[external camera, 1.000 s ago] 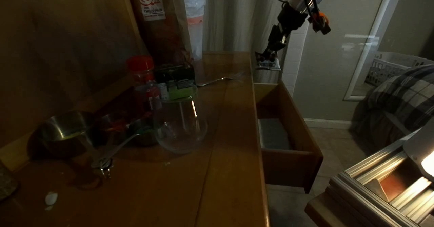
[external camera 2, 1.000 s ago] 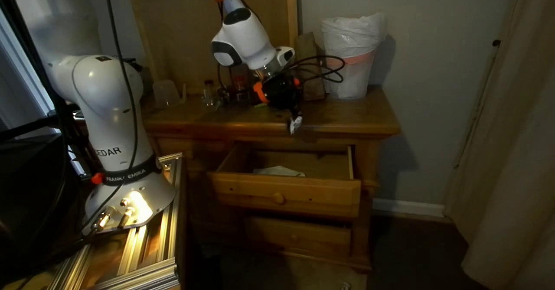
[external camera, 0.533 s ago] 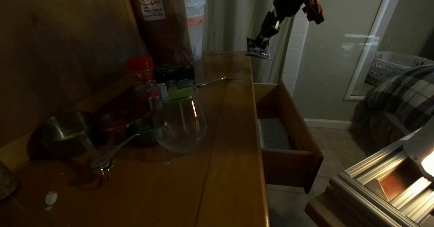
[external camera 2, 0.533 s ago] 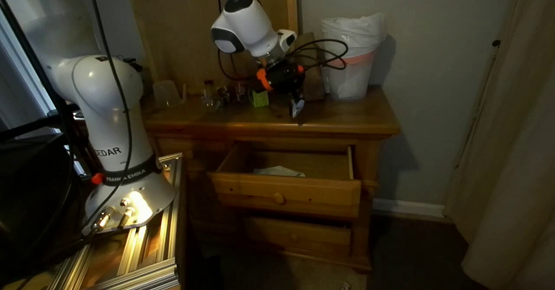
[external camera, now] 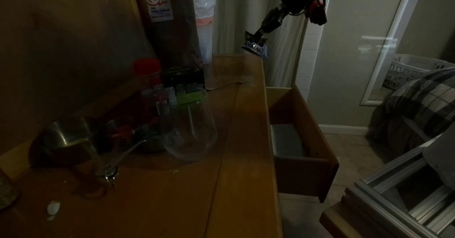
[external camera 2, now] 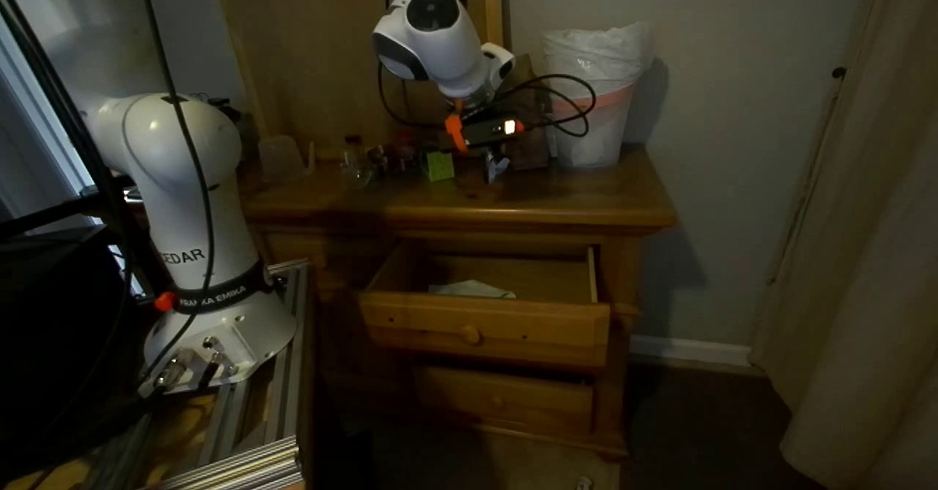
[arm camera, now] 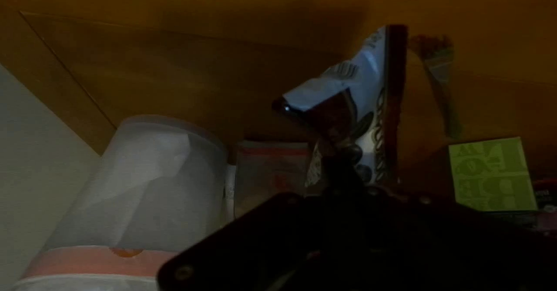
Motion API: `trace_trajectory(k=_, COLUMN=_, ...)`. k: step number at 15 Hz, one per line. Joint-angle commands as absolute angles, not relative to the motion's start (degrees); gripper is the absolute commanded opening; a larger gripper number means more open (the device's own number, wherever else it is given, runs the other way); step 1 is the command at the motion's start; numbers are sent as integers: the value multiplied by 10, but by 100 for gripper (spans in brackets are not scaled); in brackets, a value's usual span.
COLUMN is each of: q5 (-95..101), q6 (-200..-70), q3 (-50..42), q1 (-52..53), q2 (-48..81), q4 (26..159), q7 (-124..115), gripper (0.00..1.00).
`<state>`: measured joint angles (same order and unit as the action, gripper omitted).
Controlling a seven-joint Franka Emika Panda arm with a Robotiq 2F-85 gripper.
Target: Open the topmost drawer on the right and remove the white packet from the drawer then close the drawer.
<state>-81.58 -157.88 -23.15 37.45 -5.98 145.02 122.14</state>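
Observation:
A white and dark packet (external camera: pixel 260 50) with printed letters hangs from my gripper (external camera: pixel 256 36), which is shut on its edge. The packet is held in the air above the dresser top near its far end. It also shows in an exterior view (external camera 2: pixel 498 168) and, creased and tilted, in the wrist view (arm camera: pixel 365 75). The dark fingers (arm camera: pixel 343 165) meet at the packet's lower part there. The top right drawer (external camera 2: pixel 425 321) stands open, with its round knob in front. A pale flat sheet (external camera 2: pixel 469 288) lies inside the drawer.
The wooden dresser top (external camera: pixel 245 152) holds a clear glass (external camera: pixel 190 138), a fork (external camera: pixel 227 85), a green-faced box (external camera 2: pixel 440 166), a red-lidded jar (external camera: pixel 147 67) and metal cups (external camera: pixel 69 135). A paper bag (external camera: pixel 170 35) and a white-lined bin (external camera 2: pixel 597 102) stand at the far end.
My gripper has risen and carried the packet from over the drawer's front area back over the dresser top. The drawer has not moved. The light is dimmer.

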Motion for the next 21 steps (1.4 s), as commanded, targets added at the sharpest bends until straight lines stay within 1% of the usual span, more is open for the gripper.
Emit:
trace_trajectory(k=1, q5=-872, q6=-1517, q3=-255, q1=367, q2=-9, q4=1420, q7=1268, gripper=0)
trace_trajectory(k=3, q5=-903, q6=-1486, q3=-262, q1=365, q2=16, q4=1411, q7=1289, gripper=0)
trace_trajectory(k=4, q5=-914, q6=-1475, q3=-265, q1=363, q2=26, q4=1408, q7=1297, gripper=26)
trace_trajectory(k=5, q5=-927, q6=-1465, q3=-266, q1=363, q2=36, q4=1404, q7=1307, gripper=27)
trace_trajectory(k=7, q5=-948, q6=-1444, q3=-268, q1=361, q2=55, q4=1397, q7=1320, gripper=40)
trace_trajectory(k=8, q5=-953, q6=-1443, q3=-162, q1=256, q2=60, q4=1394, q7=1323, gripper=46)
trace_trajectory(k=12, q5=-956, q6=-1459, q3=-71, q1=164, q2=64, q4=1391, q7=1333, gripper=75)
trace_trajectory(k=15, q5=-930, q6=-1493, q3=-37, q1=120, q2=33, q4=1419, q7=1320, gripper=95)
trace_trajectory(k=16, q5=-921, q6=-1507, q3=-31, q1=109, q2=21, q4=1430, q7=1316, gripper=100)
trace_trajectory(k=17, q5=-908, q6=-1522, q3=-26, q1=100, q2=9, q4=1443, q7=1308, gripper=100)
trace_trajectory(k=18, q5=-900, q6=-1530, q3=-51, q1=119, q2=1, q4=1454, q7=1305, gripper=100)
trace_trajectory(k=21, q5=-848, q6=-1578, q3=-58, q1=112, q2=-33, q4=1496, q7=1289, gripper=100)
